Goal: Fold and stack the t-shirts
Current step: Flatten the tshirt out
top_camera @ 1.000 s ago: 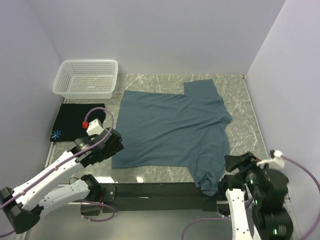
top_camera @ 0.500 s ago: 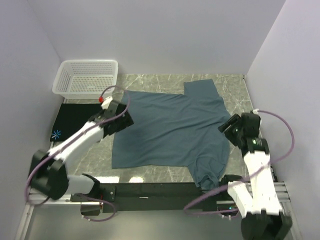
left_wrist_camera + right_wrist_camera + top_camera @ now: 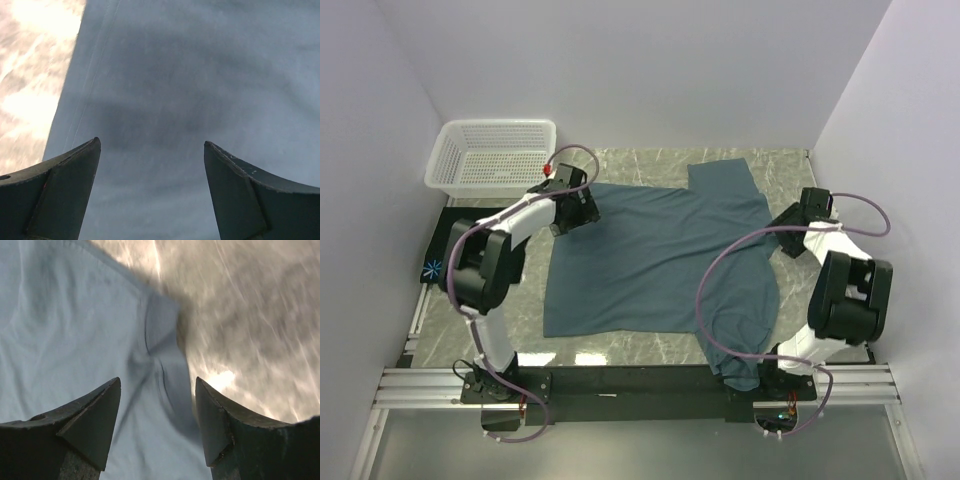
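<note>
1. Nearest my bases, one sleeve of the plain slate-blue cloth t-shirt (image 3: 660, 255) droops over the front edge of the grey marbled table (image 3: 640, 347). The rest of the shirt lies spread flat.
2. Left of that shirt and apart from it lies the black t-shirt (image 3: 438, 245), partly hidden behind my left arm. Its small light-blue starburst print (image 3: 433, 267) shows.
3. At the blue shirt's right edge, below the far sleeve, hangs my right pincer (image 3: 157, 380). It is spread and pinching nothing, with a wrinkled bit of hem under the gap.
4. Over the blue shirt's far-left corner hangs my left pincer (image 3: 150, 142), fingers spread wide above smooth cloth.
5. Beyond that corner stands the white plastic lattice basket (image 3: 495, 155).
</note>
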